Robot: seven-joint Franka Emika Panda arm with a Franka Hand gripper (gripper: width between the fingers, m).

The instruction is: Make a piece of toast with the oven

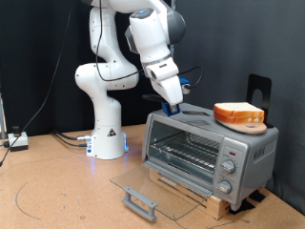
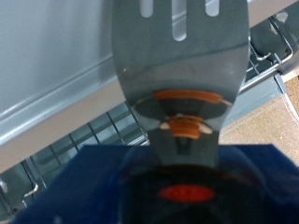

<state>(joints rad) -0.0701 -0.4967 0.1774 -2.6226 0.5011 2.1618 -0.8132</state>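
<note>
My gripper [image 1: 174,103] over the oven [image 1: 209,150]

My fingers are clamped on a slotted spatula [image 2: 177,65]; the oven door [image 1: 151,194] lies open on the counter.

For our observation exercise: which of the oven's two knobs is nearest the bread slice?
The uppermost knob, just under the bread slice on the oven's top; the other sits lower on the panel. The gripper hangs above the oven with a spatula.

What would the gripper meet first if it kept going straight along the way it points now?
Probably the oven: the gripper angles down just above its top front edge, holding a grey spatula. The wrist view shows the blade reaching towards the wire rack, so the blade may touch first; depth is unclear.
</note>
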